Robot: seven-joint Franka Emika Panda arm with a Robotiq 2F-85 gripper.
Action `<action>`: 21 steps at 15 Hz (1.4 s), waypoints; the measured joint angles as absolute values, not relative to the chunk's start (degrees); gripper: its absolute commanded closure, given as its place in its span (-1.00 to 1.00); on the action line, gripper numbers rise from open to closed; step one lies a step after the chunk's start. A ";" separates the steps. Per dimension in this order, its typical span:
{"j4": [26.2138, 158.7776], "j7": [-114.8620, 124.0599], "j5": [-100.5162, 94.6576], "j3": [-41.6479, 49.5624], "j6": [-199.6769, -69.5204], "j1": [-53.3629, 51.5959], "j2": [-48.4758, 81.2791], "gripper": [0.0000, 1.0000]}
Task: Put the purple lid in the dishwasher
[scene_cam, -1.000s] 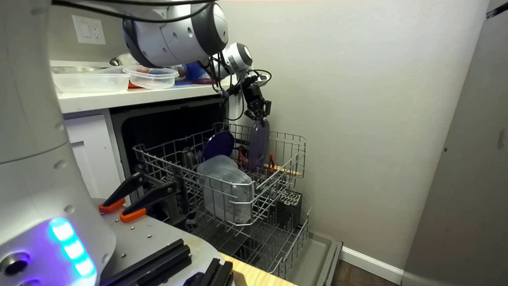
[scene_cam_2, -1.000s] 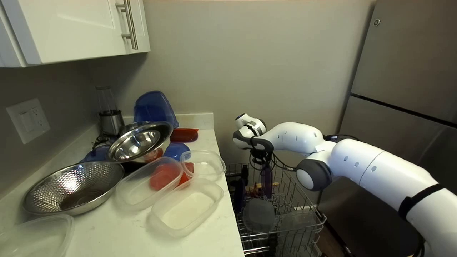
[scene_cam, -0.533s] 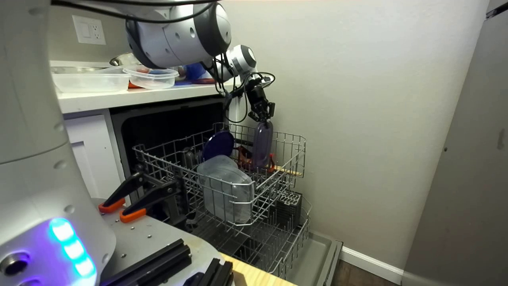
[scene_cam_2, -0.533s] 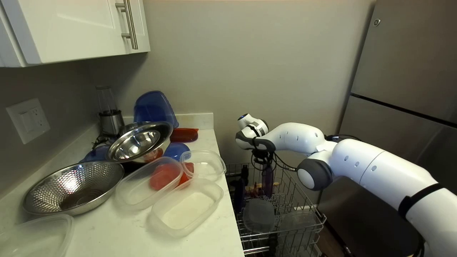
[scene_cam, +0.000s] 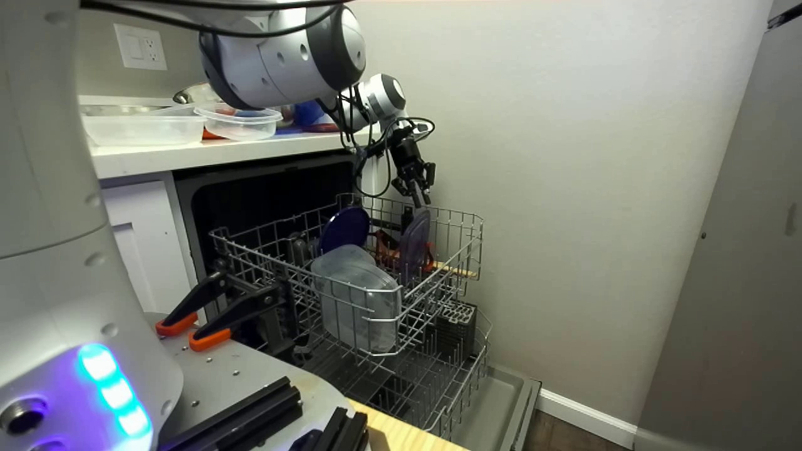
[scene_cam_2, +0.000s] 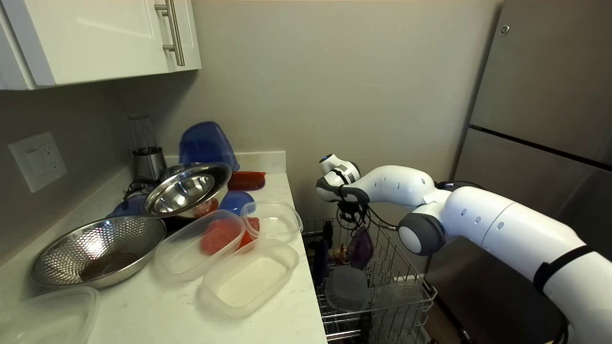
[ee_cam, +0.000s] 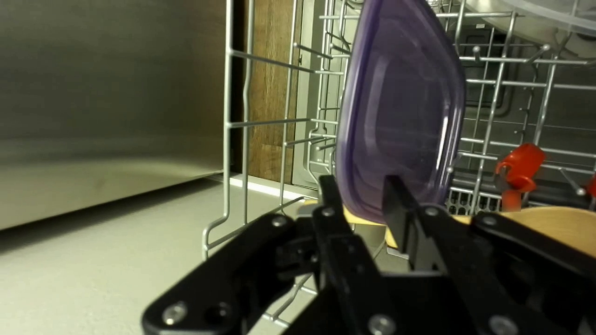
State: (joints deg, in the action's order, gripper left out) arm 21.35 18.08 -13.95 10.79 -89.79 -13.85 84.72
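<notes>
The purple lid (scene_cam: 413,247) stands tilted on edge in the upper wire rack of the dishwasher (scene_cam: 263,194). It also shows in an exterior view (scene_cam_2: 361,248) and, large, in the wrist view (ee_cam: 405,102). My gripper (scene_cam: 421,203) points down just above the lid's top edge. In the wrist view my gripper (ee_cam: 361,186) is open, with a gap between the fingertips and nothing held. The lid lies beyond the fingertips; whether the right finger touches it I cannot tell. The lid's lower edge is partly hidden behind the rack and its contents.
A deep blue round piece (scene_cam: 344,228) and pale clear containers (scene_cam: 360,300) stand in the same rack. A red item (ee_cam: 521,165) and a yellow wooden utensil (ee_cam: 554,225) lie near the lid. The wall is close behind; the counter (scene_cam_2: 287,296) holds bowls and containers.
My gripper moved slightly right with the lid held, then opened and let it go. The lid dropped lower into the rack and turned, leaning. The arm has barely moved since.
</notes>
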 measured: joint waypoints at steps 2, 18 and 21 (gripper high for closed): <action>21.35 18.44 -13.94 10.79 -89.79 -13.83 84.72 -0.50; 21.07 19.39 -13.94 10.80 -89.79 -13.73 84.68 -1.00; 20.83 20.01 -13.81 10.73 -89.61 -13.79 84.05 -1.00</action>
State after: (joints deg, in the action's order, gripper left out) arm 20.83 20.01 -13.81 10.73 -89.61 -13.79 84.05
